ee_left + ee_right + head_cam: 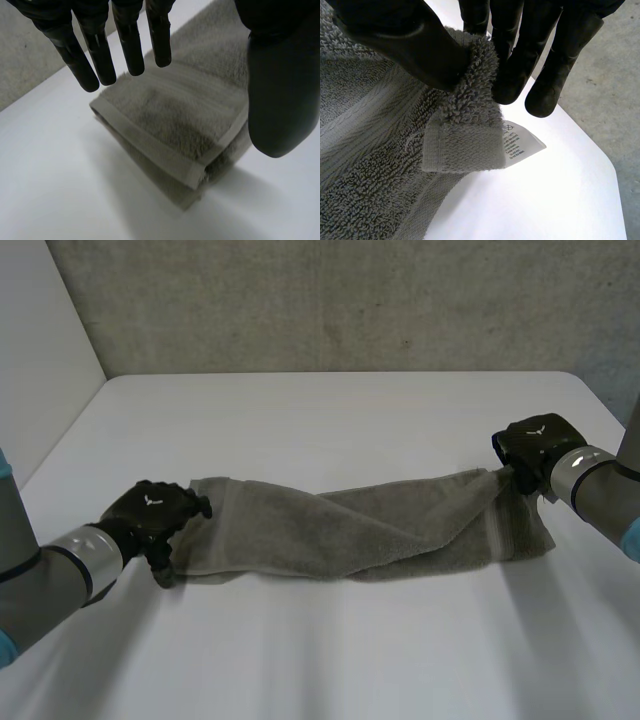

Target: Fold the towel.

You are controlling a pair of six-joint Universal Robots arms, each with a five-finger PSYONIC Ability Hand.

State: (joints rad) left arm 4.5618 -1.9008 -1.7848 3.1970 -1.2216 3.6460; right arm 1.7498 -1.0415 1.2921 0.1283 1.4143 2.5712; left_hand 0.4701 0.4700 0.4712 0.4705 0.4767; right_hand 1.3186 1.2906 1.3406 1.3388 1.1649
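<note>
Towel (350, 525) first: how do the hands stand on it?

The right hand (535, 445) pinches one corner of it between thumb and fingers. In the right wrist view a white label (522, 142) hangs just under that corner. The left hand (150, 515) is at the other end. Its fingers (130, 50) are straight and stand apart from the thumb, with the hemmed end of the towel under the palm. I see no pinch there, so I judge this hand to be loose, not holding.

And the towel itself, where does it lie?

It lies as a long narrow band between the two hands, across the near half of the white desk (330, 410). At the left end it shows two layers, one on the other. The middle is twisted and wrinkled.

So how far is the folding?

I think a first fold along the length is made, but only roughly. What is left, in my opinion, is to smooth the middle and then to bring one end over to the other, perhaps more than once.
</note>
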